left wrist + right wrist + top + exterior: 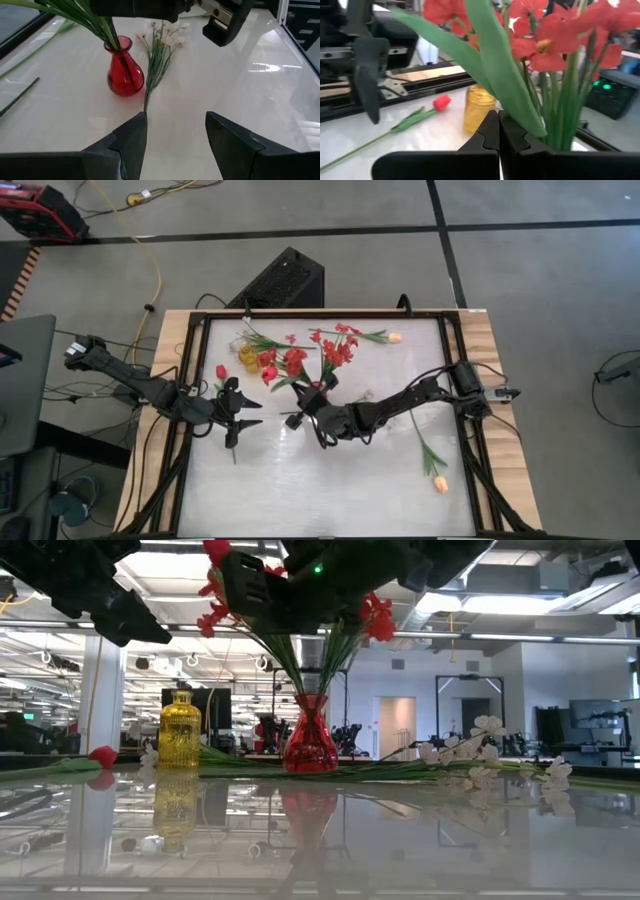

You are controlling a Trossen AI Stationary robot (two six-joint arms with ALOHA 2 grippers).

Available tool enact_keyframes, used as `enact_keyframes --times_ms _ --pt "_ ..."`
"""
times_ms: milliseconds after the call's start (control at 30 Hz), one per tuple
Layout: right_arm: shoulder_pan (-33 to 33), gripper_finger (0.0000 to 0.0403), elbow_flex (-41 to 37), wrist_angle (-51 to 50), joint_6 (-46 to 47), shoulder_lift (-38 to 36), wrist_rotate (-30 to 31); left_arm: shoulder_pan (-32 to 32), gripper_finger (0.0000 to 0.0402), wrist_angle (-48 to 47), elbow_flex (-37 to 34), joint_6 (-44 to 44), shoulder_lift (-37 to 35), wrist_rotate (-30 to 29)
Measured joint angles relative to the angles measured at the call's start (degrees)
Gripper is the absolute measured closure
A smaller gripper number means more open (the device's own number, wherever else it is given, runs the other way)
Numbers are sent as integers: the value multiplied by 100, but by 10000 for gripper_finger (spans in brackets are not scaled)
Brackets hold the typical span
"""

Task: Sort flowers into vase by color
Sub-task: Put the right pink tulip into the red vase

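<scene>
While the right gripper (296,418) hung above the red vase (309,740) with its fingers pressed shut and, as far as the wrist view showed, nothing between them, the red flowers (335,350) stood with their stems in that vase and their heads spread over the rim. The left gripper (243,411) waited just beside, jaws part open and empty. A red tulip (221,371) lay on the table (350,480) near the yellow vase (179,729); a white spray (159,47) lay beside the red vase; one peach tulip (440,483) lay well apart on the right side, another (395,337) at the far edge. Risk judged: the right arm, close among leaves and blooms, could snag a stem on withdrawal and tip the narrow-necked vase or drag flowers out.
</scene>
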Motion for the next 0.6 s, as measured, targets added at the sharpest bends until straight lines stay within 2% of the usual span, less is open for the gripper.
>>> enact_keyframes --times_ms 267,400,500,600 --pt "79 386 0 -111 -66 -22 109 0 212 -279 0 -98 0 -2" --pt "153 386 0 -828 247 -276 67 0 212 -684 1 -604 0 46" --pt "218 386 0 -1698 710 -609 -397 0 212 -1160 1 -1231 0 197" --pt "294 382 0 -2644 1242 -970 -1126 0 212 -1780 0 -2131 0 567"
